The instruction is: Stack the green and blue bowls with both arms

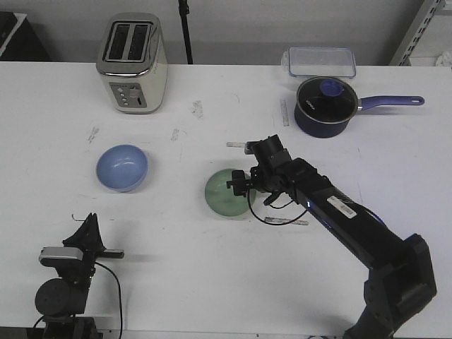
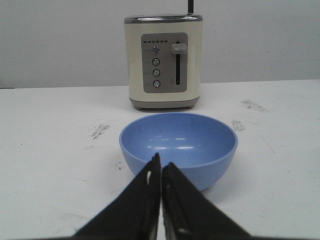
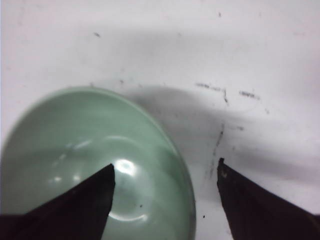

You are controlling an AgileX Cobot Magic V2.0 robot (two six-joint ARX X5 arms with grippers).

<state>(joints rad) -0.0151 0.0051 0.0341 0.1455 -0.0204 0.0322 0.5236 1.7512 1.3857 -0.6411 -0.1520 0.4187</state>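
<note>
Both bowls hold nothing; right pincer [image 3: 165, 172] spread astride green bowl [image 1: 224, 193] rim; left pincer [image 2: 160, 165] clenched before blue bowl [image 1: 122, 167].

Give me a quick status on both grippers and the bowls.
Left gripper shut, short of blue bowl. Right gripper open, straddling green bowl rim. Bowls apart, unstacked. Nothing between them.

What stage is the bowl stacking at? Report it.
Nothing is stacked: the blue bowl and green bowl sit apart. In hand: the right gripper, open, straddles the green bowl's rim. Left: gripping, lifting and stacking; the left gripper is shut, short of the blue bowl.
</note>
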